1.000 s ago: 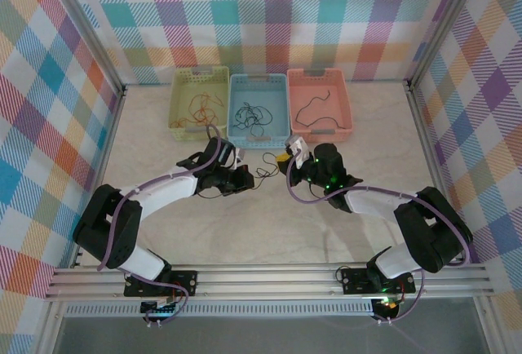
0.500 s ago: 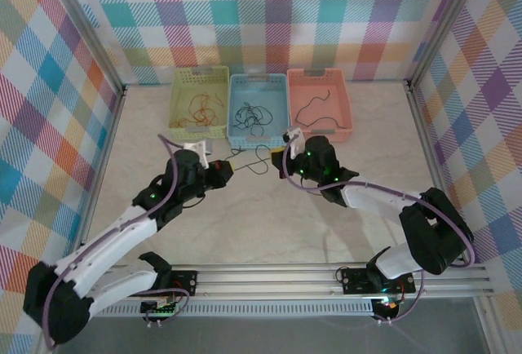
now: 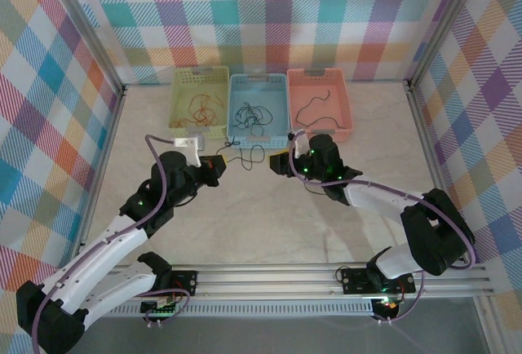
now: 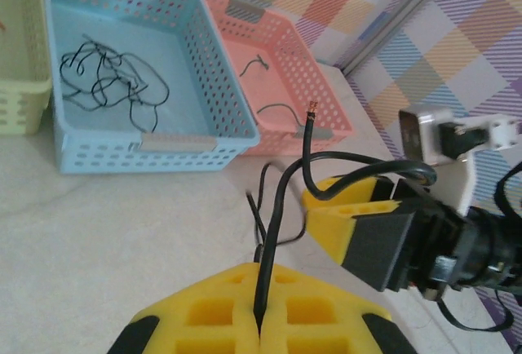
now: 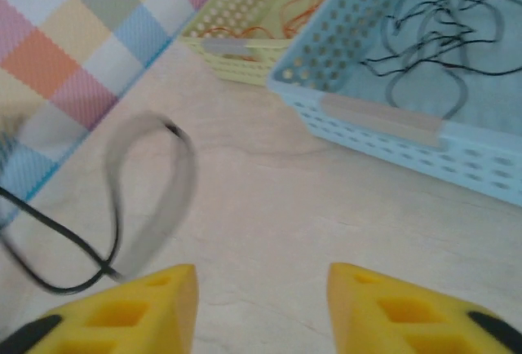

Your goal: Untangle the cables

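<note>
Pinching a black cable (image 4: 270,227) in the closed left gripper (image 4: 261,285), beside the parted, empty right gripper (image 5: 261,280); loop blurred at right wrist.

L claw (image 4: 261,315) pulled back left w/ black cable (image 4: 306,150); R claw (image 5: 261,293) opened, let go.
</note>
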Controlling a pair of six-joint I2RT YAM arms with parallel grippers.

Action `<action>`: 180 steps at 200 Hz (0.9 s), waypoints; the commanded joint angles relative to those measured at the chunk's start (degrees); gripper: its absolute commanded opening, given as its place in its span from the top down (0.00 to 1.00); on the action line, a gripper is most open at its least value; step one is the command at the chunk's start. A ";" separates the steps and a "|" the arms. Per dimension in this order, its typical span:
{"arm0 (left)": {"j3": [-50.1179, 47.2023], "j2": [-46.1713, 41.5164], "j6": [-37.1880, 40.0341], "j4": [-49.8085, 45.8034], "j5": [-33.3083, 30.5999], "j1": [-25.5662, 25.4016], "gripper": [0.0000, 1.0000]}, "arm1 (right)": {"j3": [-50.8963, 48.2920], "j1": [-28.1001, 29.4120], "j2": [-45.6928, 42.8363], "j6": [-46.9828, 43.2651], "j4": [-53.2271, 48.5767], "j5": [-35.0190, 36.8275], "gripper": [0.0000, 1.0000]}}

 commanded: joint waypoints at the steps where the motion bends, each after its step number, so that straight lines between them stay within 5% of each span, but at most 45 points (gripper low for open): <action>1: 4.38 1.45 3.62 -1.15 1.77 0.34 1.00 | -0.74 -0.18 -4.27 -12.44 -1.35 -1.77 0.47; 63: 10.85 7.91 4.38 -7.64 6.54 0.34 1.00 | -2.85 0.48 -14.94 -26.42 0.23 -21.49 0.47; 107: 15.14 12.98 0.77 -14.20 7.84 0.34 1.00 | -0.47 1.73 -17.63 -30.99 -2.53 -25.95 0.51; 180: 17.79 15.94 -0.42 -17.41 15.28 0.34 1.00 | 9.63 2.46 -7.21 -38.20 -10.74 -28.07 0.54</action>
